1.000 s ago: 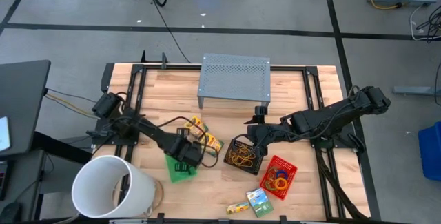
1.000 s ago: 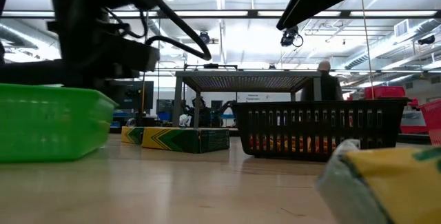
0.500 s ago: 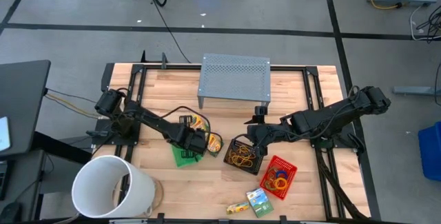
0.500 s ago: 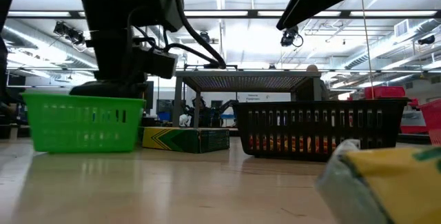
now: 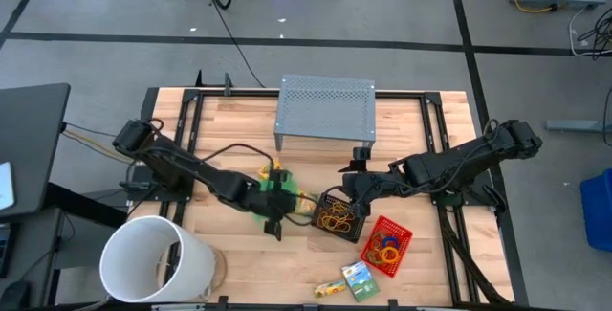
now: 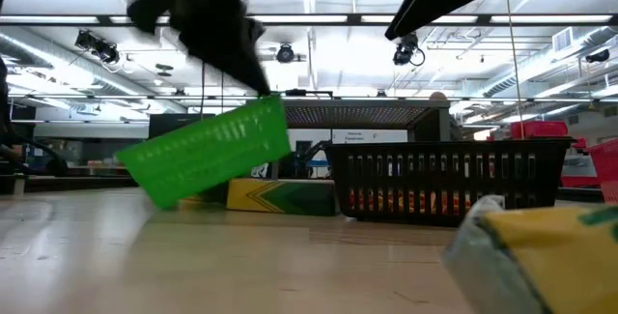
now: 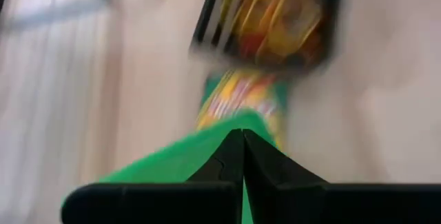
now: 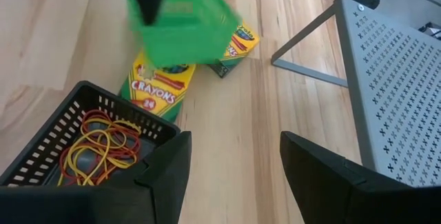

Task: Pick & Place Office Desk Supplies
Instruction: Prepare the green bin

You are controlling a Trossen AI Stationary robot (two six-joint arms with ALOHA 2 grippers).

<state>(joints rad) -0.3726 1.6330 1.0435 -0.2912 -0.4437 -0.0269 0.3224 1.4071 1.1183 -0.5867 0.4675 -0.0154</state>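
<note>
1. Left claw (image 5: 274,196) clamped on green tray (image 6: 208,150) rim, so it hangs tilted off the surface (image 5: 239,139), above crayon boxes (image 8: 157,89).
2. Right claw (image 8: 231,172) spread empty over black tray (image 5: 337,215) of rubber bands (image 8: 100,147), likely waiting.

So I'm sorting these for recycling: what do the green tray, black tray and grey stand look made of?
Green tray: likely moulded plastic, matte and slotted. Black tray: probably plastic too, thin moulded ribs. Grey stand: looks like painted sheet metal, punched with regular holes and folded edges.
</note>
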